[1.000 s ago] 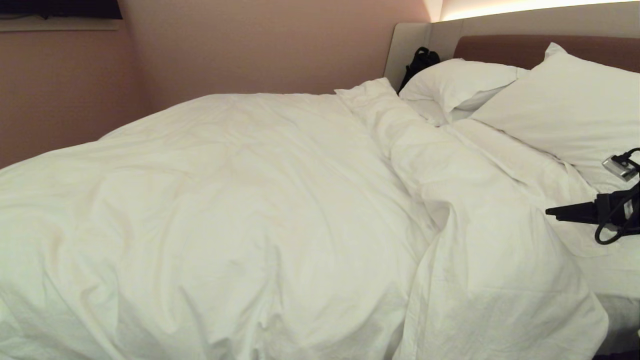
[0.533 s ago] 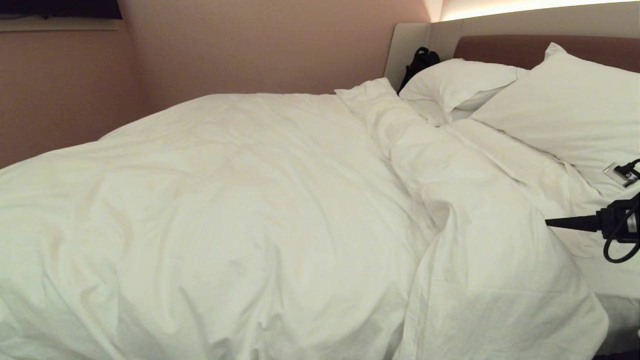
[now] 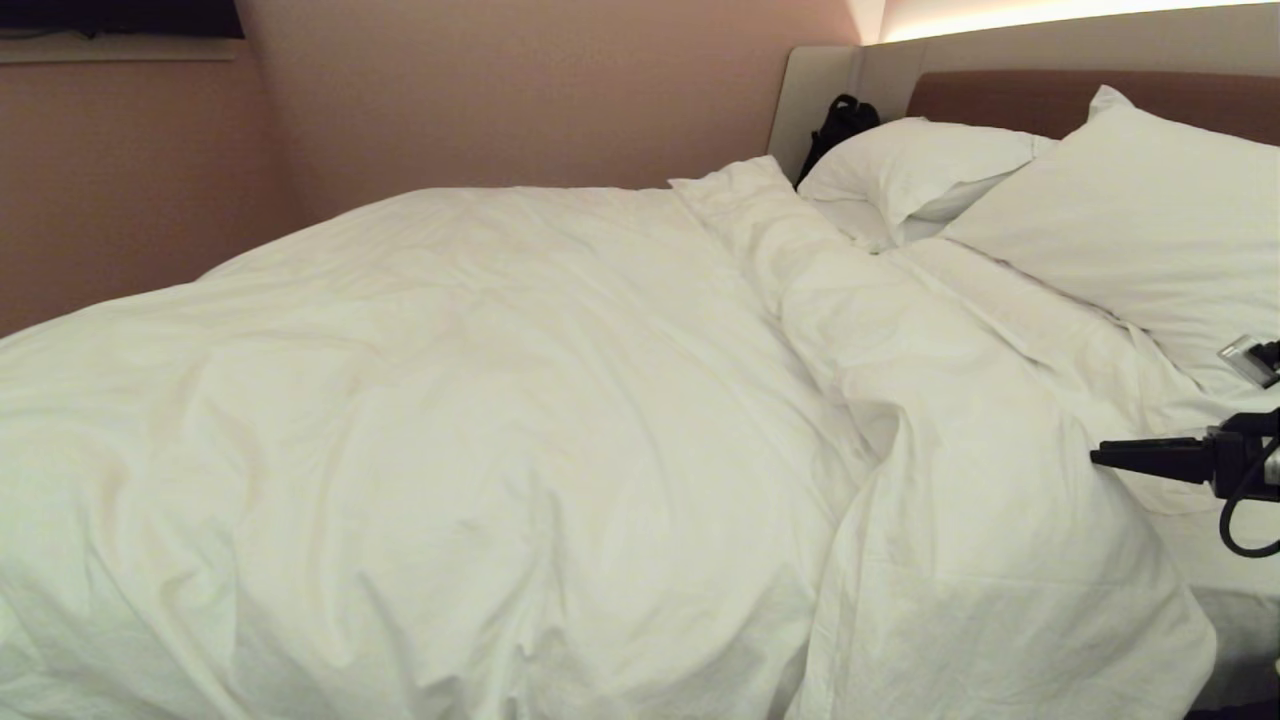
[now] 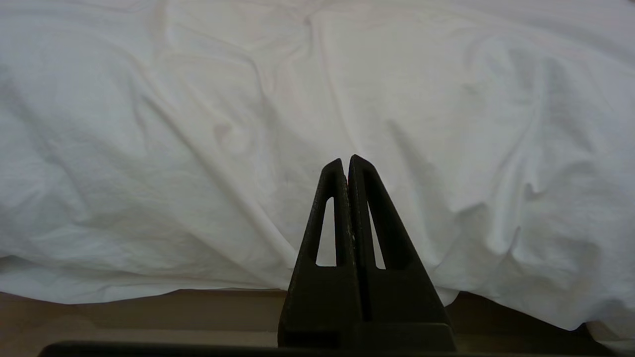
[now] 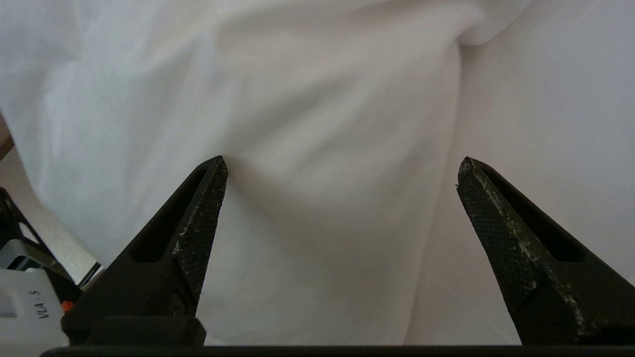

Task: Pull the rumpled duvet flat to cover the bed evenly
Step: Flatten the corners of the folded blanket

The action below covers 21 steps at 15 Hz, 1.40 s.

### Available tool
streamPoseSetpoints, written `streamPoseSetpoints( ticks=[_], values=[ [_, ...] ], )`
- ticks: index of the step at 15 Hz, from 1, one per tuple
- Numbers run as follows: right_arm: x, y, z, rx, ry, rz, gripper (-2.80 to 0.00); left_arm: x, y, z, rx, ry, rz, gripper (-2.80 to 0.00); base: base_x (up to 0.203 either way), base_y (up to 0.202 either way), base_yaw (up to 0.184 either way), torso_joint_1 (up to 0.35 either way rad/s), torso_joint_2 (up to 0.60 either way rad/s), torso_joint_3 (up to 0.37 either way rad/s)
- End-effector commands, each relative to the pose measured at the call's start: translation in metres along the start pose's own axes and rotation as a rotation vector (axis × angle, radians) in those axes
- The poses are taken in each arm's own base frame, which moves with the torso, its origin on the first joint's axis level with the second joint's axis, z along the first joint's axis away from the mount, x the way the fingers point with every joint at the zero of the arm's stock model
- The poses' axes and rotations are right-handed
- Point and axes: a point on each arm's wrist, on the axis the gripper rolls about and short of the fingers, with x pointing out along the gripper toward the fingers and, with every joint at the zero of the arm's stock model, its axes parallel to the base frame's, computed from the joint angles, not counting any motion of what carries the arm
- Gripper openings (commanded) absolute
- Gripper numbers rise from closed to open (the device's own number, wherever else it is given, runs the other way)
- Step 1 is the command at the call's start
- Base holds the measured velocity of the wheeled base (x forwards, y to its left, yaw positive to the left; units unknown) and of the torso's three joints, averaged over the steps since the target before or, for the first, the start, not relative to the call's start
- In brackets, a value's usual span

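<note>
The duvet (image 3: 480, 420) lies rumpled over most of the bed (image 3: 1010, 95), with a thick folded ridge (image 3: 850, 330) running from the pillows toward the near right corner. My right gripper (image 3: 1100, 456) reaches in level from the right edge, just above the duvet's right border. In the right wrist view the right gripper (image 5: 342, 163) is open wide over creased duvet cloth (image 5: 322, 99), with nothing between the fingers. My left gripper (image 4: 346, 161) is shut and empty, held low before the duvet's hanging edge (image 4: 198, 148); it is outside the head view.
Two white pillows (image 3: 920, 160) (image 3: 1140, 220) lean on the headboard. A black bag (image 3: 840, 120) sits at the headboard's far corner. Bare sheet (image 3: 1235, 570) shows at the right, beside the duvet. A pink wall (image 3: 500, 90) stands behind the bed.
The right gripper has moved a little sideways over the bedding and its wrist has turned. The duvet and pillows have not moved.
</note>
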Motion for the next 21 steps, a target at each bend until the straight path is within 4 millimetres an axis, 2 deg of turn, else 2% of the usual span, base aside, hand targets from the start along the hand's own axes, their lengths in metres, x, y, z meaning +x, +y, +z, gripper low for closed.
streamPoseSetpoints(
  ticks=[1, 9, 15, 21],
  values=[
    [0.0, 0.005, -0.001, 0.0, -0.013, 0.023, 0.0, 0.0, 0.0, 0.0, -0.001, -0.001, 0.0, -2.8, 0.0, 0.0, 0.0, 0.0, 0.0, 0.0],
    [0.034, 0.018, -0.018, -0.024, 0.022, 0.124, 0.0, 0.0, 0.0, 0.0, -0.001, 0.0, 0.0, -2.8, 0.0, 0.0, 0.0, 0.0, 0.0, 0.0],
    [0.046, 0.024, -0.032, -0.042, 0.025, 0.15, 0.0, 0.0, 0.0, 0.0, -0.001, -0.001, 0.001, -2.8, 0.0, 0.0, 0.0, 0.0, 0.0, 0.0],
    [0.047, 0.029, -0.031, -0.048, 0.027, 0.159, 0.0, 0.0, 0.0, 0.0, -0.001, 0.0, 0.0, -2.8, 0.0, 0.0, 0.0, 0.0, 0.0, 0.0]
  ],
)
